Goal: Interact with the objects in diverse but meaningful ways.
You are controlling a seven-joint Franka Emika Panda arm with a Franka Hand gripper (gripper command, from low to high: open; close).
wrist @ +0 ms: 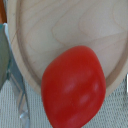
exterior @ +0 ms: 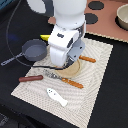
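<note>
A red tomato (wrist: pixel 74 87) fills the middle of the wrist view, smooth and glossy, lying on the edge of a round pale wooden board (wrist: pixel 65 30) so that part of it overhangs the woven mat (wrist: pixel 15 117) beneath. In the exterior view the tomato itself is hidden behind the robot's white wrist, and only part of the board shows under the arm.

The gripper (exterior: pixel 67 61) hangs low over the board, directly above the tomato. Its fingers are not visible in either view, so I cannot tell whether they are spread or closed.

Around the board, on the beige striped mat (exterior: pixel 100 85), lie other toy kitchen pieces. A grey long-handled frying pan (exterior: pixel 33 50) sits at the exterior view's left, its handle reaching off the mat onto the black table (exterior: pixel 20 20). A yellow banana (exterior: pixel 45 37) peeks out just behind the arm, beside the pan. A reddish-brown toy sausage lies near the front left of the mat. An orange-handled metal utensil (exterior: pixel 65 79) rests just in front of the board, and another orange handle (exterior: pixel 88 59) shows on the board's far side. A white fish-shaped piece (exterior: pixel 56 97) lies nearest the front, apart from the rest.

At the back right, a toy stove top with black burners (exterior: pixel 92 12) holds a pale bowl (exterior: pixel 121 17).
</note>
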